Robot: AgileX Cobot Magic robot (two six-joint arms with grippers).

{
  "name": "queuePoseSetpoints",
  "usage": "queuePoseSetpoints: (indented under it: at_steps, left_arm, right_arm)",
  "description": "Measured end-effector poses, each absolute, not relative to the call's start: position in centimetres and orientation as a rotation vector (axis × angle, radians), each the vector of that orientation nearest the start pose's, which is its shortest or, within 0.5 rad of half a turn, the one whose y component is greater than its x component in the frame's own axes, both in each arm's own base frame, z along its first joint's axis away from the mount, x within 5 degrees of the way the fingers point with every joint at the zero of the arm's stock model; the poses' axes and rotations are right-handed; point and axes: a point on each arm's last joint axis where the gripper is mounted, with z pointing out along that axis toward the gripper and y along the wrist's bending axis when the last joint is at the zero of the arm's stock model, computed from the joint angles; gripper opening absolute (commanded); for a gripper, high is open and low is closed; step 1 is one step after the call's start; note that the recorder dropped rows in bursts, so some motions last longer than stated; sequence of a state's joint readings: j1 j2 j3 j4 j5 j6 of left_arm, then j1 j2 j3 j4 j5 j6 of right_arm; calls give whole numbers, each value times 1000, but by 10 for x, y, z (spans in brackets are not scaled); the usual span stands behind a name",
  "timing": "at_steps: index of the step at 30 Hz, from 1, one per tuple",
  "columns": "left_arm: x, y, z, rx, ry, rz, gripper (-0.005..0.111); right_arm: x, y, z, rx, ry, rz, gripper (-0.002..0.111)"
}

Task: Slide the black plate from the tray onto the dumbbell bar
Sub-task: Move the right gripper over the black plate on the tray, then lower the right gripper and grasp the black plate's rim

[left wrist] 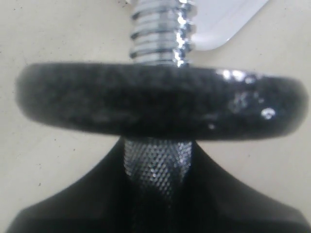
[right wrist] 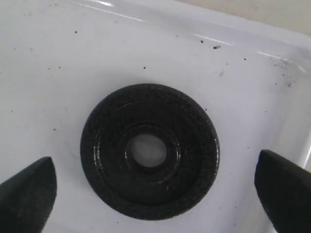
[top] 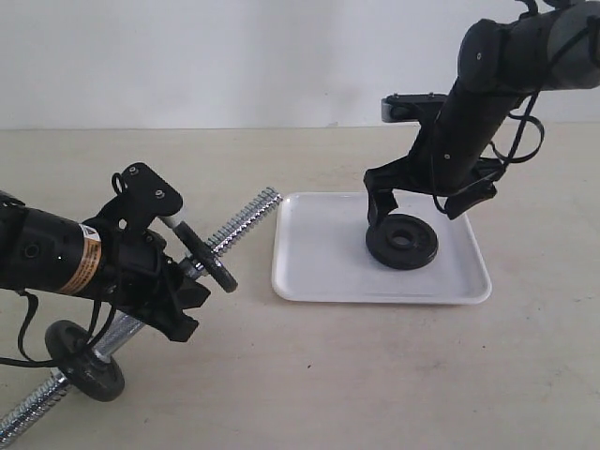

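The black plate [top: 401, 241] lies flat in the white tray [top: 319, 272], its central hole facing up. My right gripper [top: 422, 208] hangs just above it, open, one fingertip on each side of the plate [right wrist: 107, 150] and neither touching it. My left gripper [top: 183, 281] is shut on the dumbbell bar [top: 246, 217], which slants up from the table, threaded end toward the tray. In the left wrist view the knurled bar [left wrist: 155, 162] sits between the jaws, behind a black disc [left wrist: 160, 109] mounted on the bar.
Another black disc [top: 86, 361] sits on the bar's low end near the table's front left. Black specks dot the tray floor [right wrist: 233, 63]. A tray corner [left wrist: 228, 24] shows beyond the bar's threaded tip [left wrist: 160, 34].
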State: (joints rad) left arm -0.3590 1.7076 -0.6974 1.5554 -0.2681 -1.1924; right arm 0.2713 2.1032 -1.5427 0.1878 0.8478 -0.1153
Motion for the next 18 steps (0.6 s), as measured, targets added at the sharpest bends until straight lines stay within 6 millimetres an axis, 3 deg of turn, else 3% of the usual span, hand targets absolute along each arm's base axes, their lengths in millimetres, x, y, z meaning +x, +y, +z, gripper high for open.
queuePoseSetpoints:
  at_steps: [5,18]
  left_arm:
    - [271,-127,141,977,2272,-332,4]
    - [271,-127,141,977,2272,-332,4]
  right_arm:
    - [415,129,155,-378,2892,254,104]
    - [416,133,155,-350,2873,271,104]
